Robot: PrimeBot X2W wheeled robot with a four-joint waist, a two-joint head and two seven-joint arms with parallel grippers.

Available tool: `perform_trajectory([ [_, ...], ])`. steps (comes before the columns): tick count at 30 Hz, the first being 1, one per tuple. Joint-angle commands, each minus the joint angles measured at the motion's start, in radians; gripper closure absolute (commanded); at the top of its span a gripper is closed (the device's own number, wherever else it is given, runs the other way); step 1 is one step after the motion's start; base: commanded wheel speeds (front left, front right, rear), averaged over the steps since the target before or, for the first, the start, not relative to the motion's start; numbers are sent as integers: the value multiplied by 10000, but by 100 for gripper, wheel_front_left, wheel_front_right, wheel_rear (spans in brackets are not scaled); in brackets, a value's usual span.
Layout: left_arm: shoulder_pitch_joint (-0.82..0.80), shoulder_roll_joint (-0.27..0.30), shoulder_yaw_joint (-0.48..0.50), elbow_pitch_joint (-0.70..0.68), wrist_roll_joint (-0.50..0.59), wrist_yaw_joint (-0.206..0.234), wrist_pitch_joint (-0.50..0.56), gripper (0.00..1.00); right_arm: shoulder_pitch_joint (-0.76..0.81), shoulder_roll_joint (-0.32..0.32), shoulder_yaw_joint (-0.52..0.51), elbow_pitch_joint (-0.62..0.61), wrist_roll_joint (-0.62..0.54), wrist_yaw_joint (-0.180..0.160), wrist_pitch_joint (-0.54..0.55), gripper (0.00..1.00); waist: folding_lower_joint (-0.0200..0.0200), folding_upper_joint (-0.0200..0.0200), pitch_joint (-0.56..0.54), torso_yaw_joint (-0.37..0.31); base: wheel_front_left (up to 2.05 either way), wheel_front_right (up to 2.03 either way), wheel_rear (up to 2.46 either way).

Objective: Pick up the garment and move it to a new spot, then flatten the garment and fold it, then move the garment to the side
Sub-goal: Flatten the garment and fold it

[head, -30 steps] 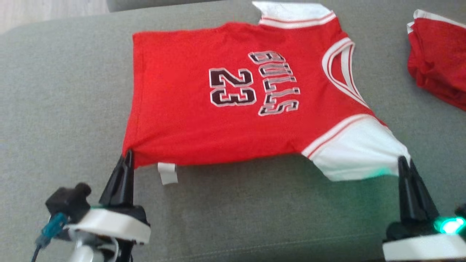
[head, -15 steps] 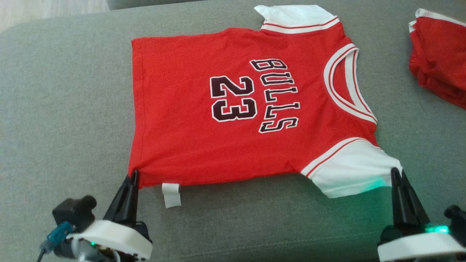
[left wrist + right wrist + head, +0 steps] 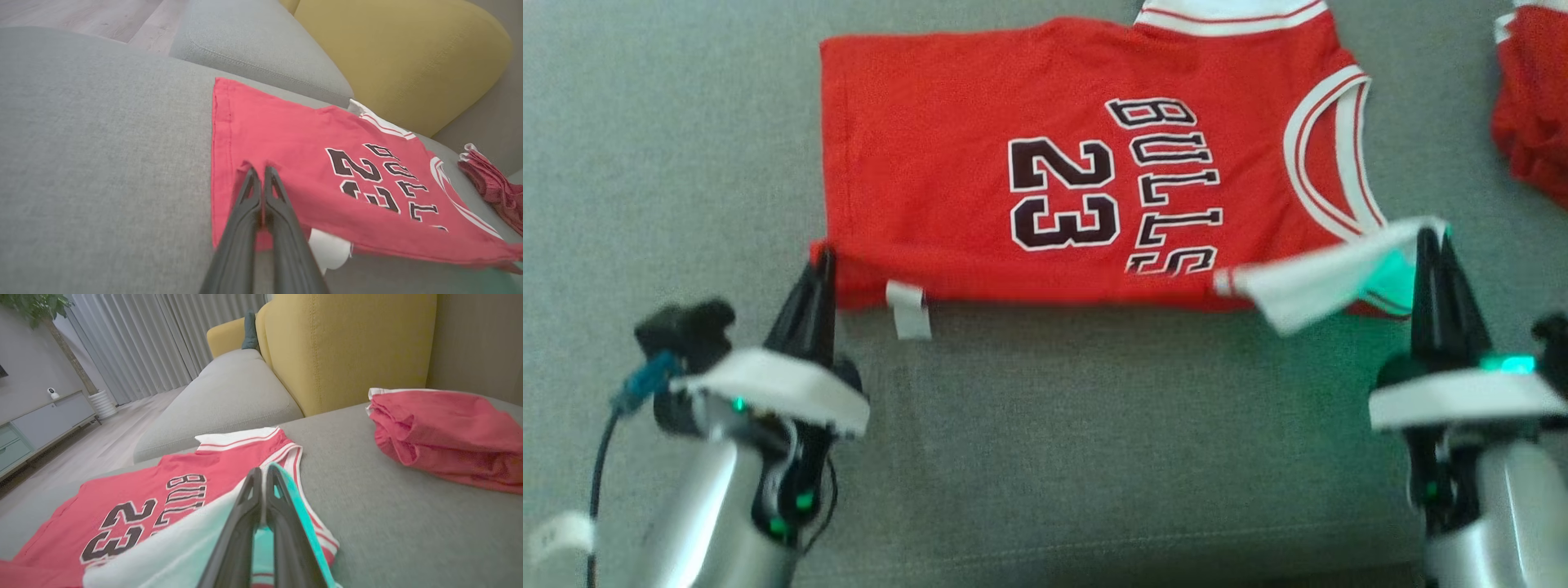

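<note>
Lying spread on the grey sofa cushion (image 3: 1094,457), the red jersey (image 3: 947,163) sits toward the cushion's far edge. Its black "23" and "BULLS" print faces up and its neckline points toward the cushion's right end. The left gripper (image 3: 823,260) has its jaws clenched on the jersey's near hem corner, which is raised off the cushion. A small white label (image 3: 908,309) hangs out just beside the gripper. The right gripper (image 3: 1431,241) has its jaws pinched on the white sleeve (image 3: 1307,282), which it holds up above the jersey's shoulder, the cloth tinted green by the gripper's light. Between the two grippers the jersey's near side is lifted along its length. A second red garment (image 3: 1531,131) lies bunched near the cushion's far right corner, well apart from the jersey. A yellow backrest (image 3: 347,347) rises beyond the far edge.
</note>
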Motion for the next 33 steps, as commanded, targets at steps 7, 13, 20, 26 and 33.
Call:
perform_trajectory([
  [7, -2139, -68, 115, 1311, 213, -218, 54, 100, -2592, -362, 313, 1885, -210, -9, -72, 100, 1, 0, 723, 191, 0, 0, 0],
  [13, -2791, -266, -65, 2285, 349, -233, -105, 100, -4043, -592, 444, 3920, -418, -9, -333, 100, 1, 0, 814, 323, 0, 0, 0],
  [20, -2774, -428, -291, 2470, 424, -240, -292, 0, -5349, -699, 519, 5991, -560, -9, -456, 0, 1, 0, 657, 463, 0, 0, 0],
  [26, -2234, -359, -423, 1880, 422, -181, -278, 0, -6159, -803, 738, 7082, -390, -9, -681, 0, 1, 0, 471, 522, 0, 0, 0],
  [33, -1294, -8, -396, 1030, 254, 29, 241, 0, -6418, -1055, 929, 7086, -437, -9, -1153, 0, 1, 0, 215, 491, 0, 0, 0],
])
